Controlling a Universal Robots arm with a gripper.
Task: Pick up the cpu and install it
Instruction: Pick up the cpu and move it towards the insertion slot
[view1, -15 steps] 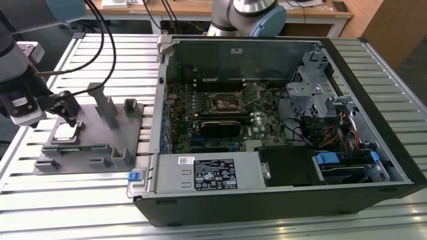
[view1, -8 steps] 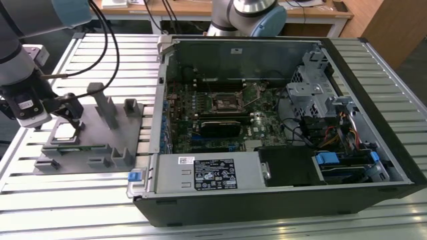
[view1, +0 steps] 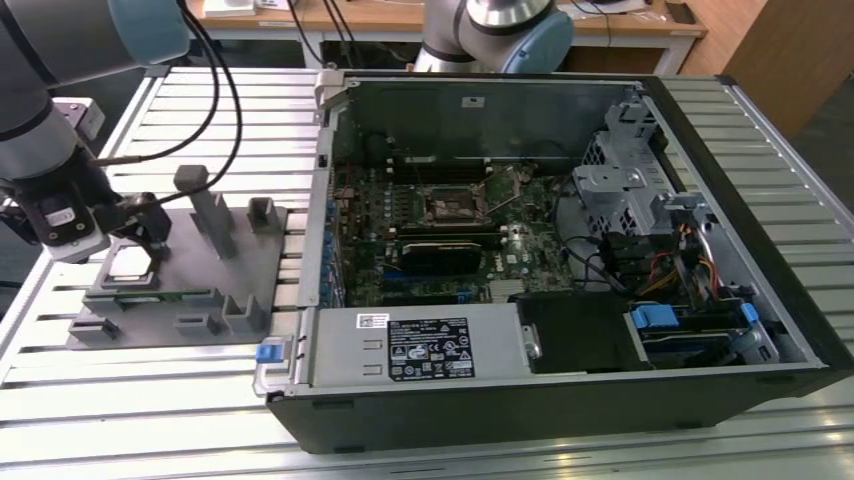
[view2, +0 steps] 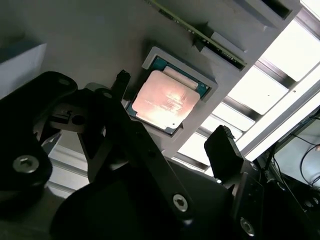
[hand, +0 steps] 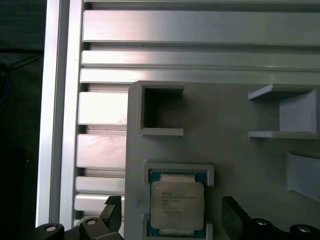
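Note:
The cpu (view2: 167, 102) is a small square chip with a shiny metal top, lying flat in a shallow pocket of the grey fixture plate (view1: 180, 300) on the exterior view's left. In the first wrist view the cpu (hand: 177, 205) sits in the same framed pocket. My gripper (view2: 172, 112) hangs over it, open, with one black finger (view2: 121, 80) on each side of the chip and a gap to both edges. In the exterior view the gripper (view1: 138, 240) stands just over the cpu (view1: 130, 262). Nothing is held.
An open computer case (view1: 561, 400) lies on the exterior view's right, with the motherboard's black socket frame (view1: 454, 205) near its middle. Upright grey fixture blocks (view1: 214, 215) rise from the plate beside the gripper. The slatted aluminium table (hand: 150, 60) runs under everything.

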